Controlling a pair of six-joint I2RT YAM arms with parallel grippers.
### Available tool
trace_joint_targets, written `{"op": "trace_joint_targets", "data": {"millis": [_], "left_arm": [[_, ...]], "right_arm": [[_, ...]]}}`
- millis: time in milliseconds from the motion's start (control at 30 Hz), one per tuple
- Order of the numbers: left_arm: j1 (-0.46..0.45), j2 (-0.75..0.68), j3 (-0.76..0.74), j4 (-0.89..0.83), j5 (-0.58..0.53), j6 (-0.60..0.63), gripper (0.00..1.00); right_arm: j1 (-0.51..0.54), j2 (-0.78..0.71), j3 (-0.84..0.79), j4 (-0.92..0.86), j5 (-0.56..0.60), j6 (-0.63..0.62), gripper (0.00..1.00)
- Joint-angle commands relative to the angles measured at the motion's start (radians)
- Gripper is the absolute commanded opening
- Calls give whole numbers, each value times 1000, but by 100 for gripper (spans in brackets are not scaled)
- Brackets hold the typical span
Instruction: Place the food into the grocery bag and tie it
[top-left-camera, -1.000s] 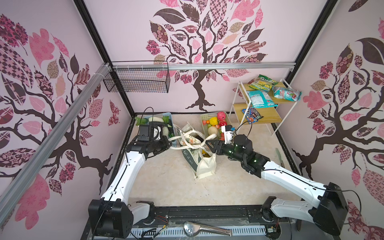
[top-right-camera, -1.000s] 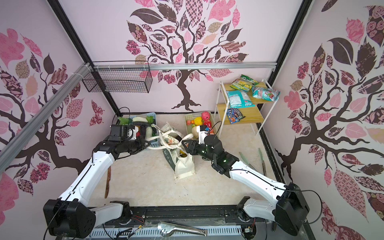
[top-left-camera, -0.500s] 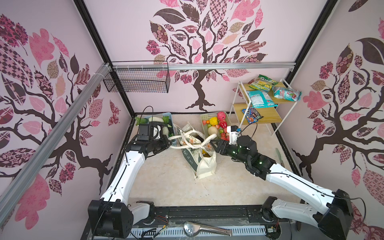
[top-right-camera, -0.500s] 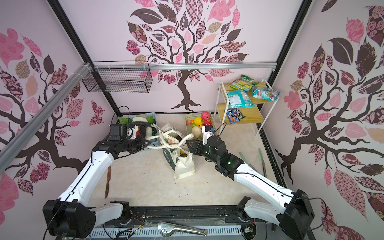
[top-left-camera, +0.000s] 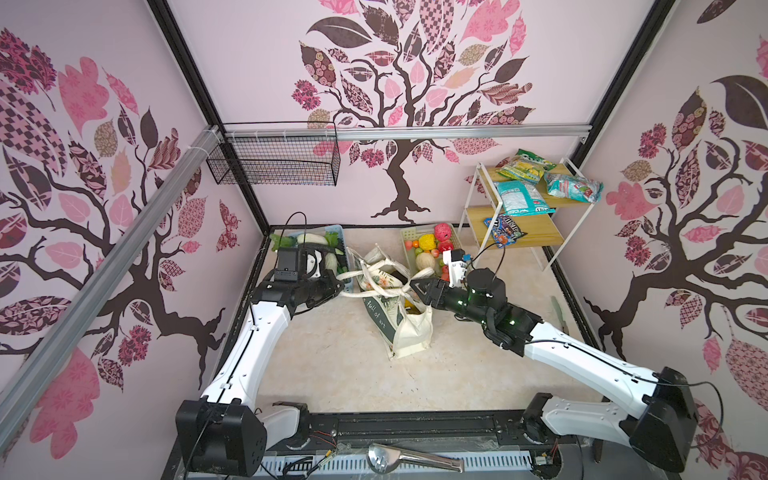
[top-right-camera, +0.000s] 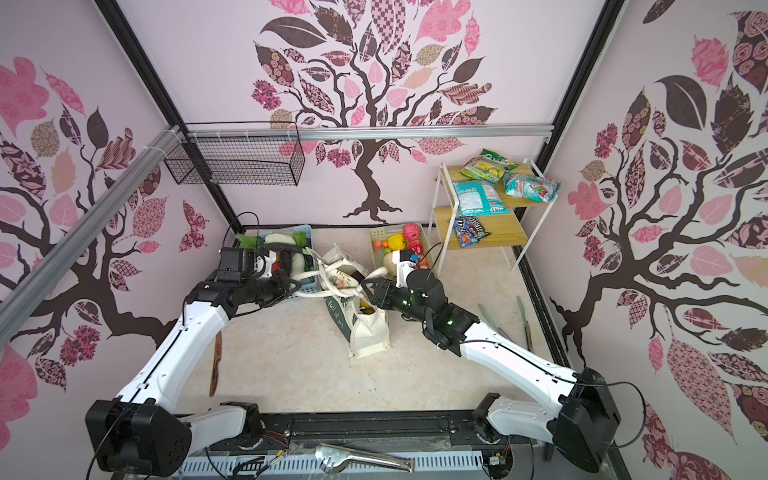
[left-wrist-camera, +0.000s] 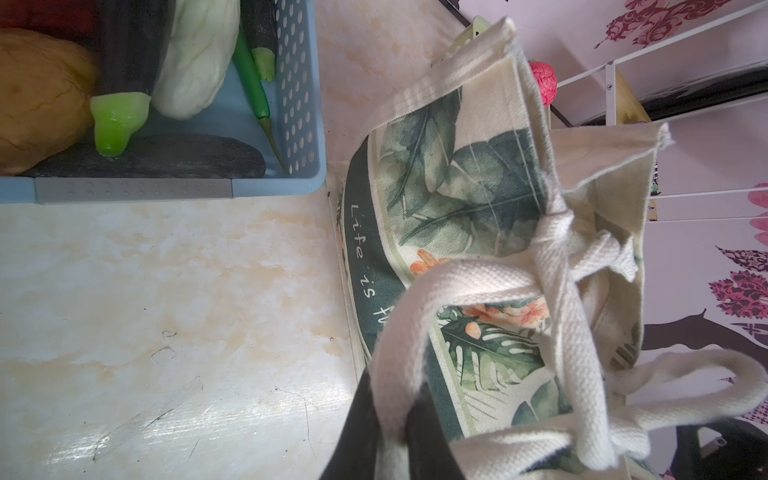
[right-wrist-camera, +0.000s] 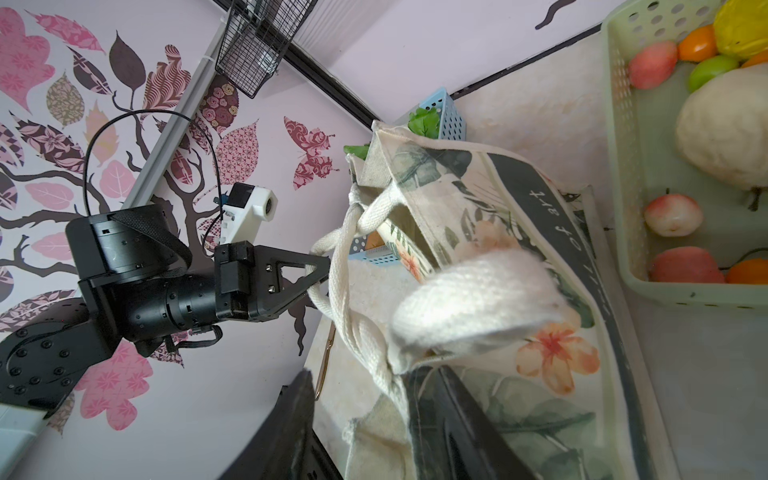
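Over the last second my right arm has been creeping in toward the bag's mouth, while the left has been staying put. The left gripper (top-left-camera: 341, 288) is clamping its jaws on the cream woven strap handles (left-wrist-camera: 457, 286), drawing one taut across the top. The right gripper (top-left-camera: 413, 286) is keeping its jaws part-way apart, with a strap loop (right-wrist-camera: 473, 299) lying over them, not pinched as far as I can see.

The boxy cream canvas grocery bag (top-left-camera: 409, 332) is standing on the marbled table (top-left-camera: 332, 365) between the blue lattice basket (left-wrist-camera: 299, 104) and the pale green lattice basket (right-wrist-camera: 623, 166). Its mouth is pointing up, its long side is running from the back wall toward the arm bases, and its dark green panel is facing the left arm.

I'm judging it light and floppy: the canvas is slumping and the straps are limp yet rough enough to grip. I'm aiming for the strap ends, never the walls.
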Motion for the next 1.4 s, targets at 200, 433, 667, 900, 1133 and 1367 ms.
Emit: {"op": "trace_joint_targets", "data": {"millis": [200,433,667,900,1133,1367], "left_arm": [[-1,-6,35,18,-3,1,6],[-1,-4,31,18,-6,6,7],[1,-14,18,16,-26,2,6],[31,-28,-16,18,-29,-5,6],[118,-54,-65,27,0,-17,3],[146,-57,-106,63,-21,-47,2]], "right_arm": [[5,103,76,92,3,32,47],[5,124,82,95,56,61,26],[-10,83,63,87,163,76,13],[-102,5,-5,126,229,184,5],[-183,-50,-77,109,297,271,4],[-217,-75,-101,7,373,248,0]]}}
